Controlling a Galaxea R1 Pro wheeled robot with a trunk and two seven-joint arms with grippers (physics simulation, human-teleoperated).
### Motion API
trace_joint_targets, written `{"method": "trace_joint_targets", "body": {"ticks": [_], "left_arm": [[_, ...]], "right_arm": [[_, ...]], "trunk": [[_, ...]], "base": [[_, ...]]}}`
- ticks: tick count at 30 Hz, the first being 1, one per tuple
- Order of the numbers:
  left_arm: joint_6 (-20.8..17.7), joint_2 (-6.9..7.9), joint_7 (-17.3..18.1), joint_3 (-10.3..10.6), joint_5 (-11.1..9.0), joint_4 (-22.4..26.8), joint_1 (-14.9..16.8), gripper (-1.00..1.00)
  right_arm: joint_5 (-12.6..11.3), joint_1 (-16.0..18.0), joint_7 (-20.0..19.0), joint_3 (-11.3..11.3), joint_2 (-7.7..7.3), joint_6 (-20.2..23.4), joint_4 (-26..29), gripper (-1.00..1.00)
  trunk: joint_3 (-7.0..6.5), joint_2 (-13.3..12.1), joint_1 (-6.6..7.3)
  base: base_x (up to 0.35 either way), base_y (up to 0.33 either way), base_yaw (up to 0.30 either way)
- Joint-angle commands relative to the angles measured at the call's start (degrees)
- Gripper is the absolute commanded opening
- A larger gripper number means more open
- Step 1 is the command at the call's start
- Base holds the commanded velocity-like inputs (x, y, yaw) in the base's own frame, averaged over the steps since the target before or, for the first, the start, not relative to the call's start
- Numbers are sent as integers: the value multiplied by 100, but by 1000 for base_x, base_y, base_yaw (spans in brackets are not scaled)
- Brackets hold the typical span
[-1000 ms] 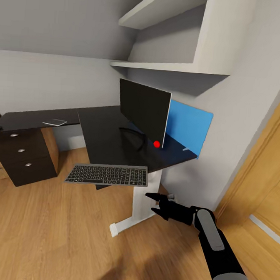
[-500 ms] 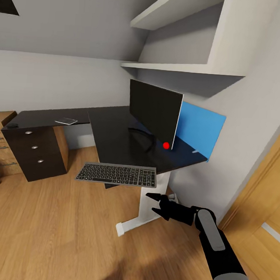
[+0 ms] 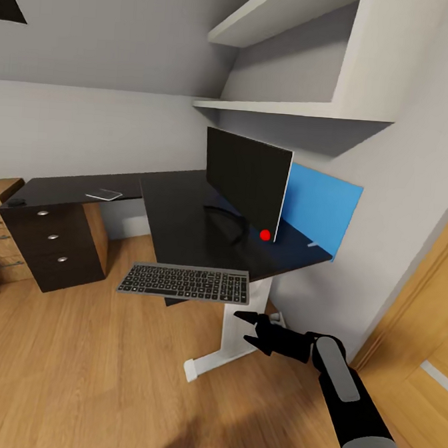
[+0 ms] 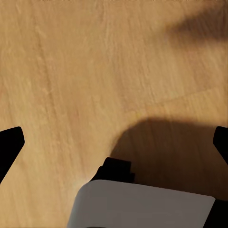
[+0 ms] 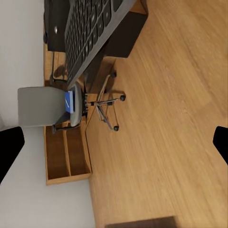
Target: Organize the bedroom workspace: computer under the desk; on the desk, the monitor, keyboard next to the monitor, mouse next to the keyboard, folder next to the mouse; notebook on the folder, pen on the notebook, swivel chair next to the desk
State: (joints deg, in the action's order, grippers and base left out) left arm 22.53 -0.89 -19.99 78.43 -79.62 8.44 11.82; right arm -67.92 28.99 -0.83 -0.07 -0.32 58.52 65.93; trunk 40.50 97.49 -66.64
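On the black bench (image 3: 178, 207) stands the monitor (image 3: 246, 180); keyboard (image 3: 185, 283) overhangs its near edge. Right gripper (image 3: 247, 328) open, empty; left gripper (image 4: 114, 142) spread wide over floor (image 4: 71, 71).

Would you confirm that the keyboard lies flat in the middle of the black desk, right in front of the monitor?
Not quite: the keyboard is not in the middle of the desk. In the head view it sticks out past the desk's front edge, mostly over the wooden floor. It is indeed in front of the monitor.
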Motion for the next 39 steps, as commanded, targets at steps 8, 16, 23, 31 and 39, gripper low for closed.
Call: {"method": "trace_joint_targets", "body": {"ticks": [8, 16, 23, 31, 39], "left_arm": [[15, 1, -40, 49, -28, 9, 4, 100], [15, 1, -40, 49, -21, 9, 3, 100], [15, 1, -40, 42, -27, 9, 4, 100], [27, 6, -40, 48, -30, 9, 1, 100], [27, 8, -40, 49, -28, 9, 4, 100]], "right_arm": [[-9, 2, -13, -5, -52, 19, -1, 100], [-12, 2, -13, -24, -69, 19, -2, 100], [-12, 2, -13, -53, -142, 11, 4, 100], [-11, 2, -13, -88, -177, 10, 11, 100], [-2, 2, -6, -90, -181, 2, 7, 100]], "trunk": [[5, 2, 0], [5, 2, 0], [-103, -238, 132], [-139, -318, 176], [-139, -318, 176]], "base": [[11, -55, 0], [41, -161, 0], [4, -12, 0], [0, 0, 0], [210, 0, 0]]}}
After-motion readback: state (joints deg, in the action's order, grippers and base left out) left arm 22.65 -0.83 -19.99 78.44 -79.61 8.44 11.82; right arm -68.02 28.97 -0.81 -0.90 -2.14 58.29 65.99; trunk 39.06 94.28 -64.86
